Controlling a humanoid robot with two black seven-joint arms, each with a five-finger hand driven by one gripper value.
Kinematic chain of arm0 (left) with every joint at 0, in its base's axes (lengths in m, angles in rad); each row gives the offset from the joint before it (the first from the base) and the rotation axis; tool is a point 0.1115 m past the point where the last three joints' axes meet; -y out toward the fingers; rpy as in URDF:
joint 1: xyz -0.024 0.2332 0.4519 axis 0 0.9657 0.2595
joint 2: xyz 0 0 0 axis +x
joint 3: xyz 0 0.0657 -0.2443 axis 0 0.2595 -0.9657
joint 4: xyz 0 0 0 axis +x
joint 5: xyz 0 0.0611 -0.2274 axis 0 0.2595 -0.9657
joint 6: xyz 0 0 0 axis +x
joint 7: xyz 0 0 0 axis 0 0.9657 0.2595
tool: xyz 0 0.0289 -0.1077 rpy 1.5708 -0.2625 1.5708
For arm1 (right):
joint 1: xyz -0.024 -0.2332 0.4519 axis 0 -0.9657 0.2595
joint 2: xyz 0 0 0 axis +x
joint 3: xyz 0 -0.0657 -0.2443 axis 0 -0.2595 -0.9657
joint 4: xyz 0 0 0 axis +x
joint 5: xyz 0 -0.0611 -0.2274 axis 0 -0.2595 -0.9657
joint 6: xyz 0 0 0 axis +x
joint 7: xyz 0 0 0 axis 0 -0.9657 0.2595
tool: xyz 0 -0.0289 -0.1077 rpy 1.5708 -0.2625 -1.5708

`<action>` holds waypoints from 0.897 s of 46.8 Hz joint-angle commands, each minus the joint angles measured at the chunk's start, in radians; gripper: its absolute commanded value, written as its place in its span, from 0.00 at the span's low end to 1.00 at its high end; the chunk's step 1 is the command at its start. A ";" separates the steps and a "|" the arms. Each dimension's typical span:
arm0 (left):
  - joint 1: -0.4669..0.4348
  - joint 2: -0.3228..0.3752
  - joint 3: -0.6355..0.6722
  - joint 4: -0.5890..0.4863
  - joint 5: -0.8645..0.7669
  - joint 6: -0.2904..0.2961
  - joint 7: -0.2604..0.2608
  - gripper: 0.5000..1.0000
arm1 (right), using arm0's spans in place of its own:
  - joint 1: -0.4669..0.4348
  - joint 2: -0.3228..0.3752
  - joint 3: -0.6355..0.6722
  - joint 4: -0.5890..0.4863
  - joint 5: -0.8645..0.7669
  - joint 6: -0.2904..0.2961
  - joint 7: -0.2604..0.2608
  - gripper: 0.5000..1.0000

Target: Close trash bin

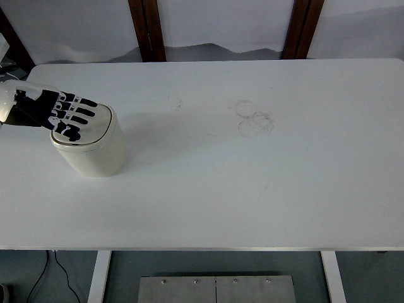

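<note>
We see our left hand (60, 112) lying flat, fingers stretched out and grasping nothing, on the lid (88, 126) of the cream trash bin (95, 154). The bin stands near the white table's (252, 183) left end, its lid down.

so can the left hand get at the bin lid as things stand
Yes, it looks so: the left hand lies flat over the bin lid, fingers spread, with nothing between them.
</note>
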 commanded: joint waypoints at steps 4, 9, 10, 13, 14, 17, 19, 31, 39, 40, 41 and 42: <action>0.009 0.002 0.000 0.000 0.000 0.000 0.000 1.00 | 0.000 0.000 0.000 0.000 0.000 0.000 0.000 0.99; 0.014 0.004 0.000 0.000 0.000 0.000 0.000 1.00 | 0.000 0.000 0.000 0.000 0.000 0.000 0.000 0.99; 0.014 0.005 0.000 0.000 0.000 0.000 0.000 1.00 | 0.000 0.000 0.000 0.000 0.000 0.000 0.000 0.99; 0.015 0.005 0.000 0.000 0.000 0.000 -0.001 1.00 | 0.000 0.000 0.000 0.000 0.000 0.000 0.000 0.99; 0.015 0.005 0.000 0.000 0.000 0.000 0.000 1.00 | 0.000 0.000 0.000 0.000 0.000 0.000 0.000 0.99; 0.015 0.005 0.000 0.000 0.000 0.000 0.000 1.00 | 0.000 0.000 0.000 0.000 0.000 0.000 0.000 0.99; 0.017 0.005 0.000 0.000 0.000 0.000 -0.001 1.00 | 0.000 0.000 0.000 0.000 0.000 0.000 0.000 0.99; 0.014 0.007 -0.003 0.000 0.000 0.000 -0.001 1.00 | 0.000 0.000 0.000 0.000 0.000 0.000 0.000 0.99; 0.008 0.010 -0.024 0.000 0.000 0.000 -0.001 1.00 | 0.000 0.000 0.000 0.000 0.000 0.000 0.000 0.99; 0.008 0.010 -0.028 0.000 0.000 0.000 -0.001 1.00 | 0.000 0.000 0.000 0.000 0.000 0.000 0.000 0.99; 0.006 0.010 -0.031 0.000 0.000 0.000 0.000 1.00 | 0.000 0.000 0.000 0.000 0.000 0.000 0.000 0.99; 0.006 0.010 -0.034 0.000 0.000 0.000 -0.001 1.00 | 0.000 0.000 0.000 0.000 0.000 0.000 0.000 0.99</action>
